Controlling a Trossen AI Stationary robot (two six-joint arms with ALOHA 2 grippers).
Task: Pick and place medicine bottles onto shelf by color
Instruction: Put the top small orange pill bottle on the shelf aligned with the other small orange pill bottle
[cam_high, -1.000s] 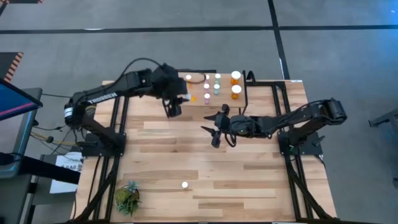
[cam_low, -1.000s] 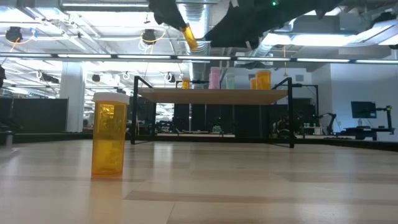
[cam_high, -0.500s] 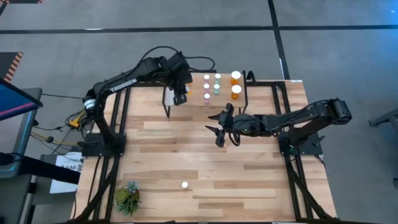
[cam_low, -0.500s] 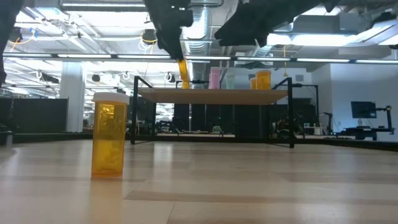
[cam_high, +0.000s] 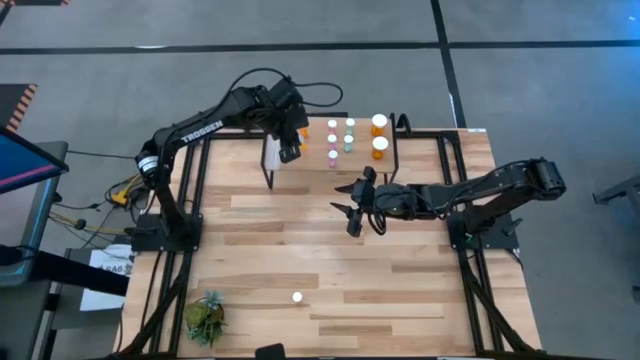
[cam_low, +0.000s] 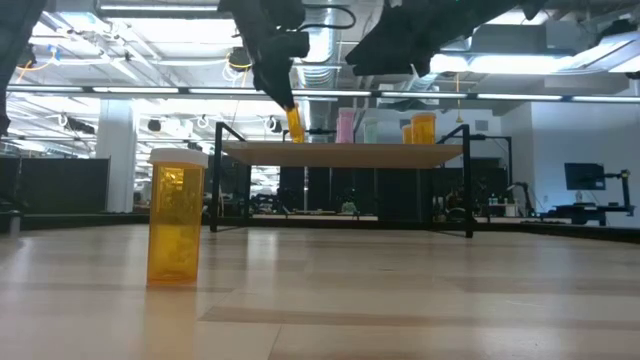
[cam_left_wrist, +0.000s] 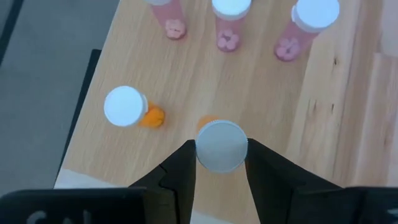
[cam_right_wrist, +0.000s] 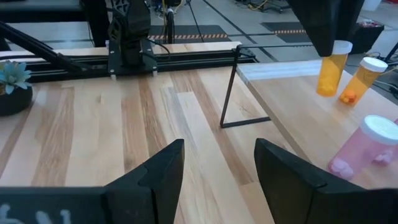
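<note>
Wooden tabletop (cam_high: 330, 250) carries the shelf (cam_left_wrist: 267, 106) at its far edge. Over the shelf's orange end hangs the left gripper (cam_left_wrist: 221, 163), jaws narrowed on a small orange bottle (cam_left_wrist: 221, 145) gripped by its white cap, upright, likely so it lands standing. Just beside the jaws stands another orange bottle (cam_left_wrist: 127, 107); beyond them, pink bottles (cam_left_wrist: 314, 18). The right gripper (cam_right_wrist: 214, 163) waits over bare table, jaws apart, empty. One larger orange bottle (cam_low: 174, 217) remains on the table, well away from both.
</note>
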